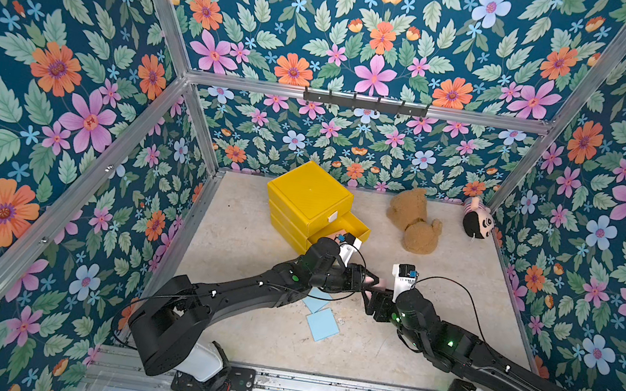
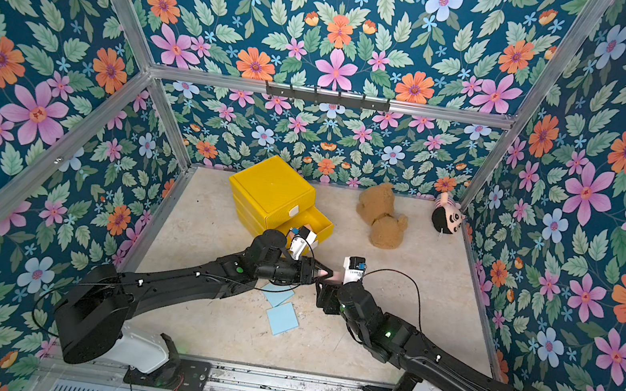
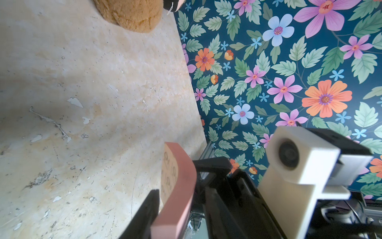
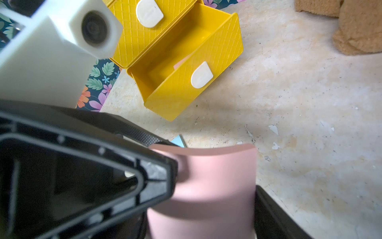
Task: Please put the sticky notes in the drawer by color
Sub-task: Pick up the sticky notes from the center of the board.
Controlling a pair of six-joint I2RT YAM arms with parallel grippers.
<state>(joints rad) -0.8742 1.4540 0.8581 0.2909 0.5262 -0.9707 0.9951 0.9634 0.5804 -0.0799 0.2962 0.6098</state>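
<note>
Left claw (image 1: 370, 284) is set half-narrowed against a pink note (image 4: 217, 175); whether it is gripped cannot be told. Held bowed in the wide-spread right claw (image 4: 206, 223), short of the open drawer (image 4: 182, 93), the note could be dropped if released early.

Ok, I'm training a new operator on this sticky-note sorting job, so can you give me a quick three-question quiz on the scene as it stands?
1. True or false: every drawer of the yellow cabinet is shut.
2. How many light blue sticky notes lie on the table?
3. The bowed sticky note held off the table is: A yellow, B pink, C blue.

Key:
1. False. The drawer just under the top one is pulled out.
2. Two.
3. B.
</note>
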